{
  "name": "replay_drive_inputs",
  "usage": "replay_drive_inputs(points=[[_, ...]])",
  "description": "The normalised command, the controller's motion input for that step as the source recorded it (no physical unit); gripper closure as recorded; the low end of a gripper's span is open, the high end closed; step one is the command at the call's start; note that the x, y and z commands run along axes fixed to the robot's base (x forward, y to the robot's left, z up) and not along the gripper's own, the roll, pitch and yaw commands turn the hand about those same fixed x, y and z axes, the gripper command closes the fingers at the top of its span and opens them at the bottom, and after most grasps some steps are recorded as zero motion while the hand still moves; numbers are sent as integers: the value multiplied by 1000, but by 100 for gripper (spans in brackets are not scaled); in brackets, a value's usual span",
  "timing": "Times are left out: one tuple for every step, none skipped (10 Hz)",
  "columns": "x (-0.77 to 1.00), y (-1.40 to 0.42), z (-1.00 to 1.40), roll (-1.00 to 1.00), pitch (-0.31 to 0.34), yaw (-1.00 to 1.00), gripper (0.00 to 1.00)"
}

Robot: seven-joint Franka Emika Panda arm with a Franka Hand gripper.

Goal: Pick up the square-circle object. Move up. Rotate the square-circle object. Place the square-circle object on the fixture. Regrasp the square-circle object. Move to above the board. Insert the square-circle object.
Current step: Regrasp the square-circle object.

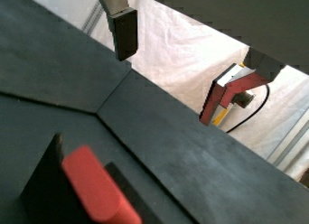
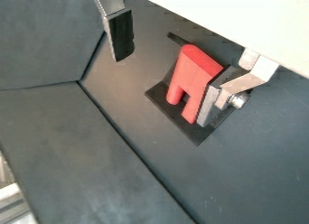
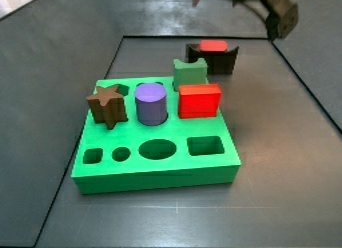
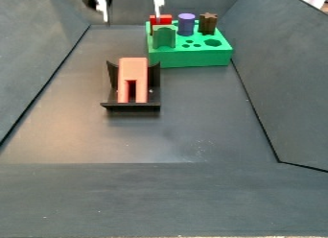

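On the fixture (image 4: 130,96) rests the single square-circle object (image 4: 130,78), while the gripper (image 4: 128,2) hangs above and apart from it, jaws spread and holding nothing, which suggests the placing step is done and the regrasp is in hand. Next, the gripper must descend and close its fingers (image 2: 121,36) squarely on the piece. One board (image 3: 158,144) carries, apparently, four standing shapes and four vacant holes, though the far row is partly hidden.
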Motion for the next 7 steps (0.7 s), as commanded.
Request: replay_drive_inputs(points=[[74, 53, -1000, 75, -149, 16, 0], [79, 49, -1000, 71, -132, -25, 0], [84, 46, -1000, 64, -114, -44, 0], [88, 41, -1000, 61, -91, -60, 0], [93, 37, -1000, 58, -64, -66, 0], [95, 25, -882, 54, -30, -67, 0], [86, 14, -729, 56, 1, -61, 0]])
